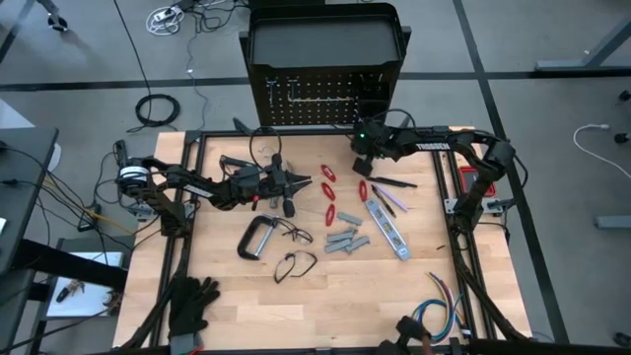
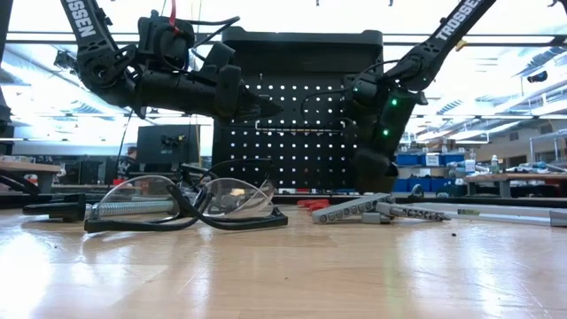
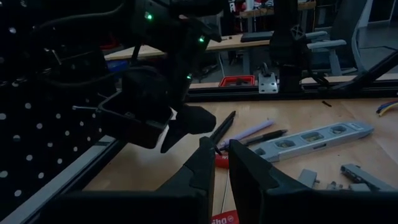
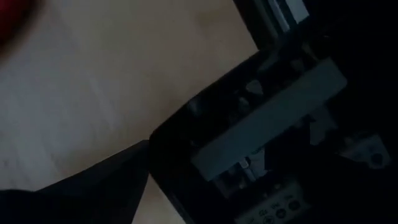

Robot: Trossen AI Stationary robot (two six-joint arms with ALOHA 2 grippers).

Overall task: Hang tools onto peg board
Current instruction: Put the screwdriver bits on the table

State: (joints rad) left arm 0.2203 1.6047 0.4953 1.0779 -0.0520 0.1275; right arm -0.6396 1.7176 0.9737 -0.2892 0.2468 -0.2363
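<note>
Left hand (image 1: 296, 183) hovers above the worktop (image 1: 325, 296), fingers (image 3: 205, 165) narrow with a thin gap, nothing between them. Right hand (image 1: 363, 148) sits close against the foot of the peg board (image 1: 325, 94), jaws wide; what they hold, if anything, is hidden. C-clamp (image 1: 256, 237) lies near the left hand; level (image 1: 386, 227) lies near the right hand, and red-handled tools (image 1: 329, 192) lie between the two hands.
</note>
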